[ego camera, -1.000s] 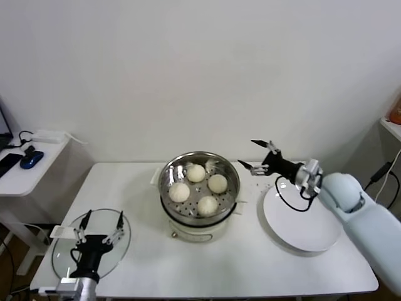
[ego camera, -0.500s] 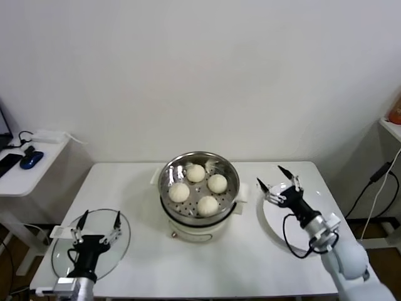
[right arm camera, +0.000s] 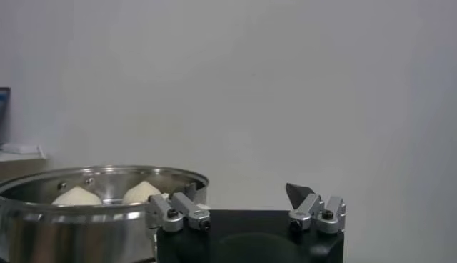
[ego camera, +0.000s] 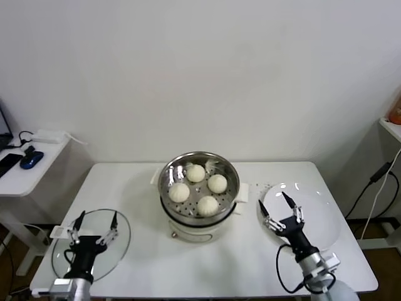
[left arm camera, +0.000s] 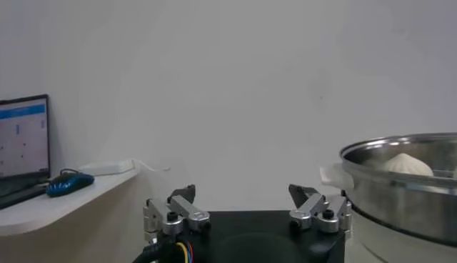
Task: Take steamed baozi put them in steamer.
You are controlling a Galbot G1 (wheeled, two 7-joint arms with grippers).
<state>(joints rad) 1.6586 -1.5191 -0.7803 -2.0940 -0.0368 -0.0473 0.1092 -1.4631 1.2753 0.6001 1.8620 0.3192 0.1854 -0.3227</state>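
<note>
Currently all four steamed baozi (ego camera: 198,187) sit inside the steamer (ego camera: 199,216), resting on its perforated tray: one at 12 o'clock, one at 3, one at 6, one at 9 of the pot's circle, each apart from its neighbours. Steamer stands at the middle of the white bench (ego camera: 144,263).

Right gripper (ego camera: 280,209) hovers at the steamer's 3 o'clock side, over the near-left edge of the white plate (ego camera: 319,219); fingers (ego camera: 291,202) spread wide apart, nothing between them. Plate carries nothing.

Left gripper (ego camera: 94,221) is parked at the bench's 8 o'clock corner, above the round glass lid (ego camera: 120,248) lying flat there; fingers apart, holding nothing.

Right wrist view: steamer rim and two bun tops visible beyond the open fingers. Left wrist view: one bun top shows above the rim.

Side table at far left holds a blue mouse (ego camera: 31,159) and a white power strip (ego camera: 53,135).
</note>
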